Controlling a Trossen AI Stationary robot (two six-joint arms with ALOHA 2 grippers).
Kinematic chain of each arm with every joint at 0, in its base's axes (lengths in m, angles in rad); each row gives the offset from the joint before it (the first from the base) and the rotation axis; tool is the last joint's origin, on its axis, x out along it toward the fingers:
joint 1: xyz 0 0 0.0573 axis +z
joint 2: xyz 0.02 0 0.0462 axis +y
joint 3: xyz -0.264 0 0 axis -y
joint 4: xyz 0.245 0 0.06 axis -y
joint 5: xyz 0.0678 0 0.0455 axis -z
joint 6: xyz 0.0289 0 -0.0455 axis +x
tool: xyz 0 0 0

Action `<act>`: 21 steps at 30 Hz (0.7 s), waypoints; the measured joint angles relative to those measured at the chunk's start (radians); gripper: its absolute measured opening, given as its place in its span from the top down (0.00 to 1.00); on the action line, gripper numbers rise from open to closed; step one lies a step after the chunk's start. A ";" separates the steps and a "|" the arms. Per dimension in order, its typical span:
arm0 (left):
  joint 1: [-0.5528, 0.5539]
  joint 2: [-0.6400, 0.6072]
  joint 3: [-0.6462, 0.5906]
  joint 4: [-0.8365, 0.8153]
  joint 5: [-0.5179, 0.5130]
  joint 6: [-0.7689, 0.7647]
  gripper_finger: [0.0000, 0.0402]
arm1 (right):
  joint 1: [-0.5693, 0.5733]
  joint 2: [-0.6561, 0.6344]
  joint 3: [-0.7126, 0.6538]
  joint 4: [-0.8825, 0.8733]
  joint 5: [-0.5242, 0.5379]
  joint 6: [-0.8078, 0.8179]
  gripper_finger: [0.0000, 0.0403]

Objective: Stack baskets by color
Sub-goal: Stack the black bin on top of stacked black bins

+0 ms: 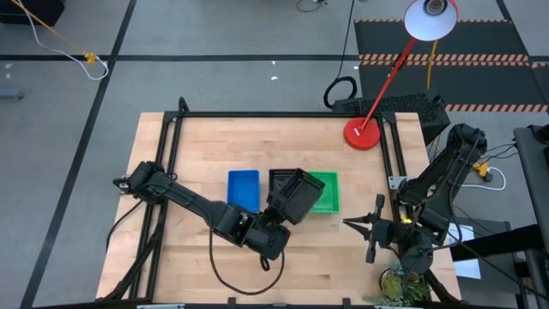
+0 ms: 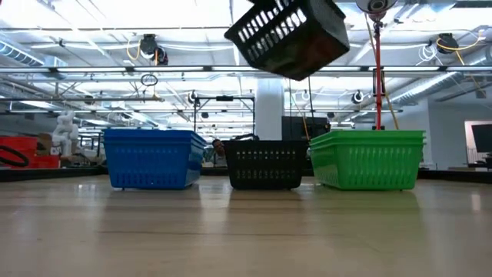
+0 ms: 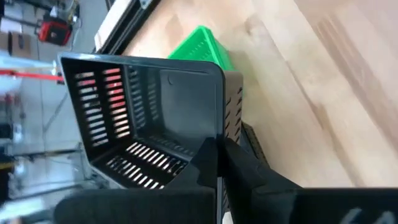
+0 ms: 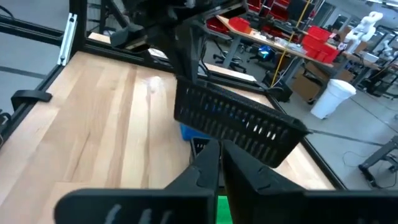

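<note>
Three lots of baskets stand in a row on the wooden table: stacked blue baskets (image 1: pixel 243 189) (image 2: pixel 154 158), a black basket (image 1: pixel 280 178) (image 2: pixel 265 164) and stacked green baskets (image 1: pixel 326 192) (image 2: pixel 367 158), all resting on their bottoms. My left gripper (image 1: pixel 281 216) (image 3: pixel 221 152) is shut on another black basket (image 1: pixel 298 196) (image 2: pixel 288 35), which hangs tilted high above the row. My right gripper (image 1: pixel 346 221) (image 4: pixel 219 148) is shut and holds nothing. It stands to the right of the row and points toward the raised basket (image 4: pixel 236 121). My left gripper pinches one side wall of the raised black basket at its rim (image 3: pixel 219 127), with one finger (image 3: pixel 202 165) inside the basket and the other (image 3: pixel 249 165) outside. The fingers come slanting from the table's near left. The basket is lifted clear and tilted, above the black one on the table.
A red round lamp base (image 1: pixel 363 133) stands at the table's far right, and its arm rises to a white lamp head (image 1: pixel 431 19). A black frame rail (image 1: pixel 283 114) runs along the far edge. Bare wood lies in front of the row (image 2: pixel 246 231).
</note>
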 joint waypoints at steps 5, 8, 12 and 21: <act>0.041 -0.004 0.016 0.043 -0.040 -0.138 0.98 | 0.000 0.000 0.000 -0.007 0.000 -0.017 1.00; 0.073 -0.002 0.016 0.064 -0.052 -0.215 0.98 | -0.001 0.000 0.000 -0.007 0.000 -0.035 1.00; 0.112 -0.002 0.016 0.045 -0.054 -0.340 0.99 | -0.001 0.000 0.000 -0.007 0.001 -0.060 1.00; 0.127 -0.002 0.016 -0.008 -0.036 -0.545 0.99 | -0.002 0.000 0.000 -0.013 0.047 -0.083 1.00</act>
